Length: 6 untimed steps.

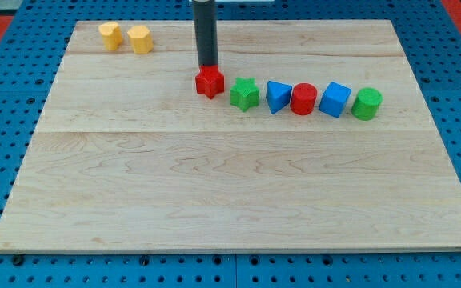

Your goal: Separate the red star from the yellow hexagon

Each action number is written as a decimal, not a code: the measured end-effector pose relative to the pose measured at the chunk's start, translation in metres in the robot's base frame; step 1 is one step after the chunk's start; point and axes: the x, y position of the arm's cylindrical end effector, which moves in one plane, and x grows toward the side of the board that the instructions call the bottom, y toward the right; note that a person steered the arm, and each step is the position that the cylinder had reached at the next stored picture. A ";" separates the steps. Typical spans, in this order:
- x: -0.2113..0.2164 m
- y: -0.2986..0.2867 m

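Observation:
The red star (210, 82) lies on the wooden board in the upper middle of the view. My tip (207, 66) stands right behind it, at its top edge, touching or nearly touching it. The yellow hexagon (140, 38) sits near the board's top left, well to the left of and above the red star. A second yellow block (110, 36), heart-like in shape, lies just left of the hexagon.
To the right of the red star runs a row of blocks: a green star (245, 94), a blue triangle-like block (278, 97), a red cylinder (303, 99), a blue cube (335, 100) and a green cylinder (366, 104). The wooden board (214, 192) lies on a blue pegboard.

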 end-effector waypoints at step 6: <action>0.005 -0.011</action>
